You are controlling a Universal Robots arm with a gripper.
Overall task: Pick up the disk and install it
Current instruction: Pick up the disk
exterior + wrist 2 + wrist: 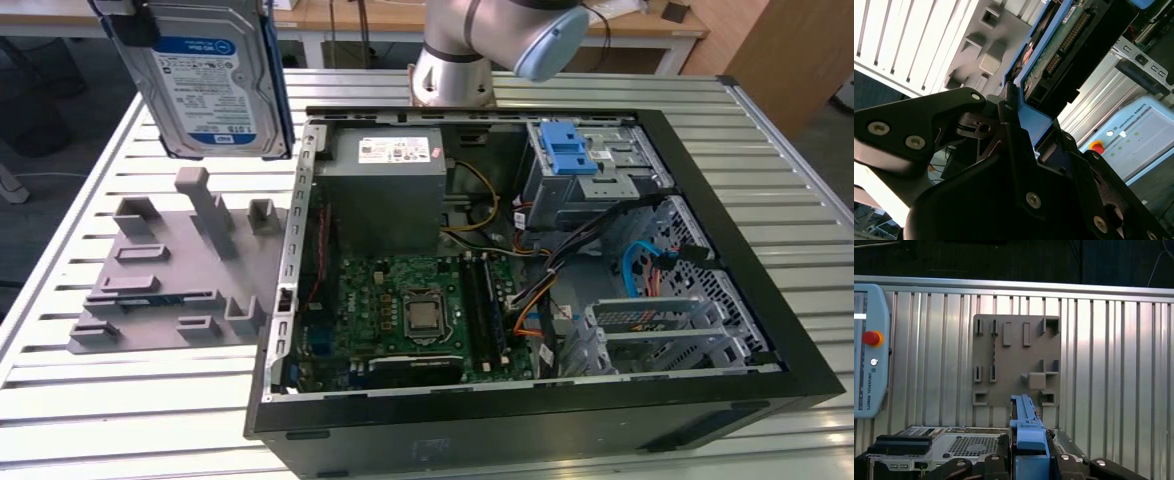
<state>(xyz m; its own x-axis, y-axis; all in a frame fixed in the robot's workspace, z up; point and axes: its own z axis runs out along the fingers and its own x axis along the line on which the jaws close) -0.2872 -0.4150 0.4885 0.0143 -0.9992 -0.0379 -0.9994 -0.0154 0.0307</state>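
Tool [1026, 120] gripping disk [207, 75], blue-and-white label [211, 105] visible

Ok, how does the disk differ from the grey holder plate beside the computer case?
The disk hangs upright in the air, clamped by the gripper; the grey holder plate lies flat on the slatted table. The disk is silver with a blue-and-white label and blue frame; the plate is plain grey with raised blocks. Both are outside the computer case, on the exterior view's left.
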